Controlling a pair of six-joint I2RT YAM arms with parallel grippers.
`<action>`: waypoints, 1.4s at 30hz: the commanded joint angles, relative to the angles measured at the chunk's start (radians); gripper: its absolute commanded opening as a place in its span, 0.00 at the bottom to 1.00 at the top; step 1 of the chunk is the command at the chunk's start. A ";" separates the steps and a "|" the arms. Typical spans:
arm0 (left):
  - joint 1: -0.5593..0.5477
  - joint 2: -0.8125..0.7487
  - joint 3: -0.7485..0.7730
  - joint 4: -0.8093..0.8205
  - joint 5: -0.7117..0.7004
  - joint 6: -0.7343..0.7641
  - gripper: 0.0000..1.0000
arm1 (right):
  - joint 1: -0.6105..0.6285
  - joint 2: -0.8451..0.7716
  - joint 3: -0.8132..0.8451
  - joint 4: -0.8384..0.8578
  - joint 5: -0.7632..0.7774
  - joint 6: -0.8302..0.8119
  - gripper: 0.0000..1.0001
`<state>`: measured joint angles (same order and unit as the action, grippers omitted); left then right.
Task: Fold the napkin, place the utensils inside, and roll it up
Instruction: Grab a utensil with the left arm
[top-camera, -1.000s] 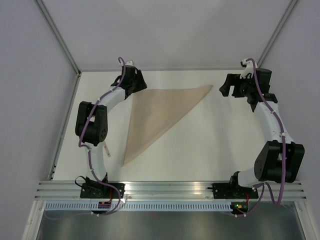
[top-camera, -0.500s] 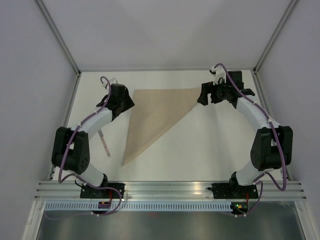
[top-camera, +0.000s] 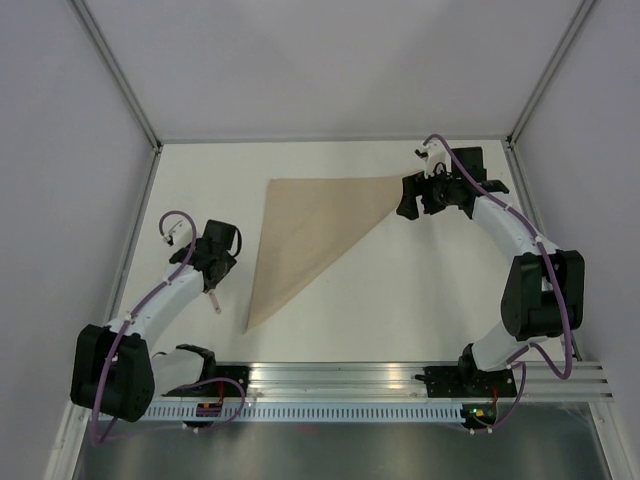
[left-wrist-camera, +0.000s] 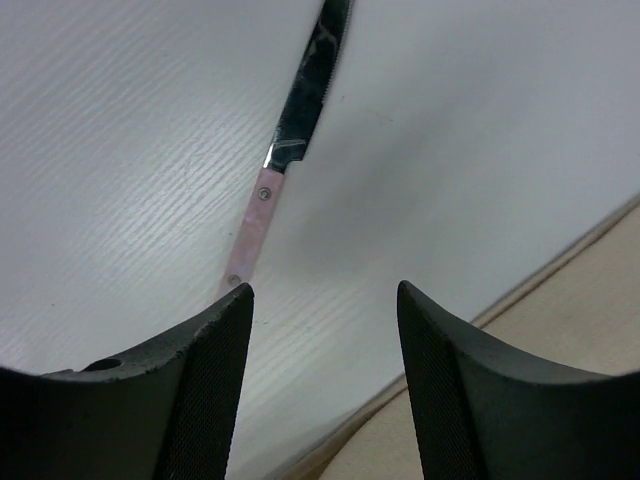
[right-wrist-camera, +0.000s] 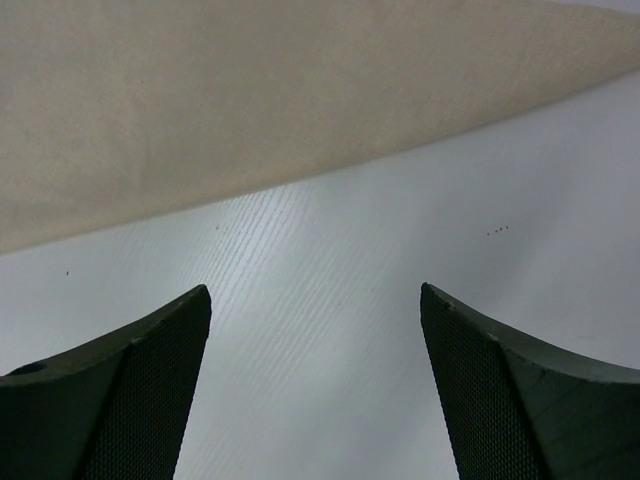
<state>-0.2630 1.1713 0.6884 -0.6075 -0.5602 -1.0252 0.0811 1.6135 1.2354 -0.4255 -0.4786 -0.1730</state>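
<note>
The left hand (top-camera: 212, 278) sits low over the white bench (top-camera: 420, 290) at the lower left of the overhead frame, its two black fingers (left-wrist-camera: 190, 400) standing moderately apart with nothing between them. Their inner faces carry a fine cross-hatched grip texture. In the left wrist view the bench (left-wrist-camera: 120, 150) shows a faint linear grain.

On it lies a slim knife with a mirror-bright blade and a pale pink flat handle (left-wrist-camera: 258, 215). The blade has a finely toothed edge and runs out at the top of that frame. The handle holds two small rivets, and its lower end meets the tip of the finger at the left of the frame; whether they touch I cannot tell. Overhead, the knife (top-camera: 214, 300) shows as a thin pale sliver just below the left hand.

The tan-beige matte cloth napkin (top-camera: 300, 235) lies flat in the middle of the bench, folded into a long triangle. One tip points to the lower left of the frame and another to the upper right. Its edge (left-wrist-camera: 580, 330) shows at the lower right of the left wrist view.

The right hand (top-camera: 408, 196) is at the upper right, beside the napkin's upper right tip. Its textured fingers (right-wrist-camera: 130, 400) are spread wide over bare bench (right-wrist-camera: 340, 300), holding nothing. The napkin (right-wrist-camera: 250, 100) fills the top of that view.

The white left arm and the right arm both bend at the elbow.
</note>
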 joint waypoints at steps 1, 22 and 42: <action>0.025 0.010 0.005 -0.083 -0.076 -0.065 0.65 | -0.012 -0.012 -0.024 0.016 -0.035 -0.037 0.90; 0.254 0.263 0.042 0.088 0.249 0.295 0.44 | -0.132 -0.024 -0.070 0.007 -0.107 -0.045 0.86; 0.298 0.263 0.079 0.035 0.273 0.352 0.49 | -0.167 -0.044 -0.091 -0.007 -0.124 -0.062 0.86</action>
<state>0.0029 1.4372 0.7509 -0.5262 -0.3260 -0.7101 -0.0818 1.6039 1.1503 -0.4423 -0.5716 -0.2142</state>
